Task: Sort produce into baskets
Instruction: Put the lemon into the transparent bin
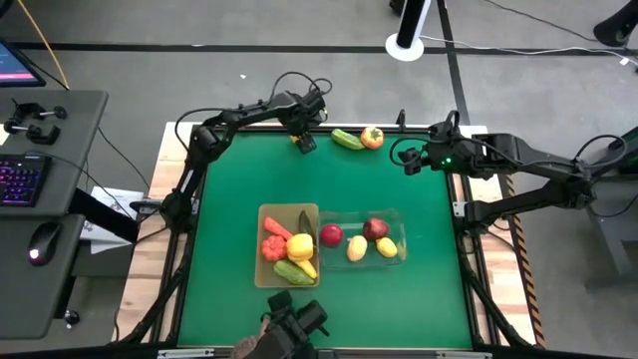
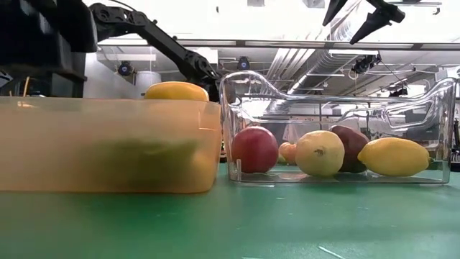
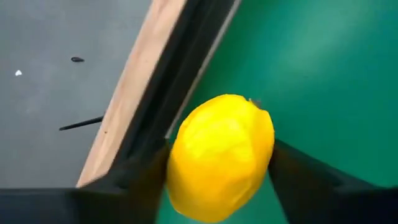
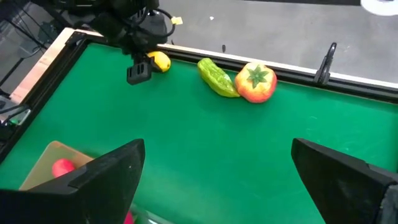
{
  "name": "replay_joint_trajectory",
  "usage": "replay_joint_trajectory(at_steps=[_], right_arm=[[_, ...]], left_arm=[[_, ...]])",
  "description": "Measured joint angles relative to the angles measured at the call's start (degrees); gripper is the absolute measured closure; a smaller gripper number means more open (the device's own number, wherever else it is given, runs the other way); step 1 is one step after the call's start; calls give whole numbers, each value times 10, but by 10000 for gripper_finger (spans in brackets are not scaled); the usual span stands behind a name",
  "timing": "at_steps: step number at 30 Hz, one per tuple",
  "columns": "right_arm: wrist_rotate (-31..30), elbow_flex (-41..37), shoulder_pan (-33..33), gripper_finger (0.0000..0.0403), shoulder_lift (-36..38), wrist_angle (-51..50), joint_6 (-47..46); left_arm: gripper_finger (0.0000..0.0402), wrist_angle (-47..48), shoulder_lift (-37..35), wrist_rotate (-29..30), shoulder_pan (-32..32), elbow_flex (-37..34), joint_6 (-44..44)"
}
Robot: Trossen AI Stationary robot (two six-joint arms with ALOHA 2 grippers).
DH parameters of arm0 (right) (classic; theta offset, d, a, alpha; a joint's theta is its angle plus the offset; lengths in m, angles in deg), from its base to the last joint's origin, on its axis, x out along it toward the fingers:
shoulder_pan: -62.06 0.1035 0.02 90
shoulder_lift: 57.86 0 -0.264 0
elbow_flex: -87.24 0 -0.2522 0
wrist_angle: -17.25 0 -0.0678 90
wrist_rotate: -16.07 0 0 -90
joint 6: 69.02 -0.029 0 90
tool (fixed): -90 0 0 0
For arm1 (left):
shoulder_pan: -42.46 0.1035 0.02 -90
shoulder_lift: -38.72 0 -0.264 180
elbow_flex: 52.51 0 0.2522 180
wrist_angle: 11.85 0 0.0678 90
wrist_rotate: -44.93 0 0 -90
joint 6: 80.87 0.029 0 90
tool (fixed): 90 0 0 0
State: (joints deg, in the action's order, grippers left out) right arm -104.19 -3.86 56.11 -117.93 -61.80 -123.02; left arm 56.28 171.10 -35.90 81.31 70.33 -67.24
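My left gripper (image 1: 302,141) is at the table's far edge, shut on a yellow lemon (image 3: 221,155), which also shows in the right wrist view (image 4: 160,61). A green cucumber (image 1: 347,140) and a red-orange tomato (image 1: 372,137) lie side by side on the green mat at the far edge. My right gripper (image 1: 411,160) is open and empty, right of them; its fingers stand wide apart in its wrist view (image 4: 217,180). The tan bin (image 1: 267,214) and the clear bin (image 1: 397,214) stand side by side near the table's middle, both holding produce. My left gripper pinches the lemon between its two fingers (image 3: 140,180), one on each of its sides (image 3: 180,168). The lemon sits over the mat's far edge, beside the table's frame. Whether it is clear of the mat I cannot tell.
The tan bin holds a carrot (image 1: 278,228), a yellow pepper (image 1: 299,247), a green cucumber (image 1: 292,271) and a red piece (image 1: 273,249). The clear bin holds two red apples (image 1: 331,234) and two lemons (image 1: 356,248). A wooden rim (image 4: 62,43) borders the mat.
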Motion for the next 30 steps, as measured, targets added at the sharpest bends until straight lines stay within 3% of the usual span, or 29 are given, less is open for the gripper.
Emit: replay_joint_trajectory(at_steps=[3, 10, 17, 23, 30], right_arm=[[-2, 0, 0, 4, 0, 0, 4], [2, 0, 0, 4, 0, 0, 27], [4, 0, 0, 4, 0, -6, 50], [4, 0, 0, 4, 0, -24, 58], [4, 0, 0, 4, 0, -27, 87]], left_arm=[[255, 9, -2, -4, -9, 0, -7], [256, 31, -53, -92, -27, 0, -31], [256, 33, -179, -278, -80, -33, 24], [256, 2, -335, -306, -156, -174, -24], [253, -186, -506, -251, -271, -404, -238]])
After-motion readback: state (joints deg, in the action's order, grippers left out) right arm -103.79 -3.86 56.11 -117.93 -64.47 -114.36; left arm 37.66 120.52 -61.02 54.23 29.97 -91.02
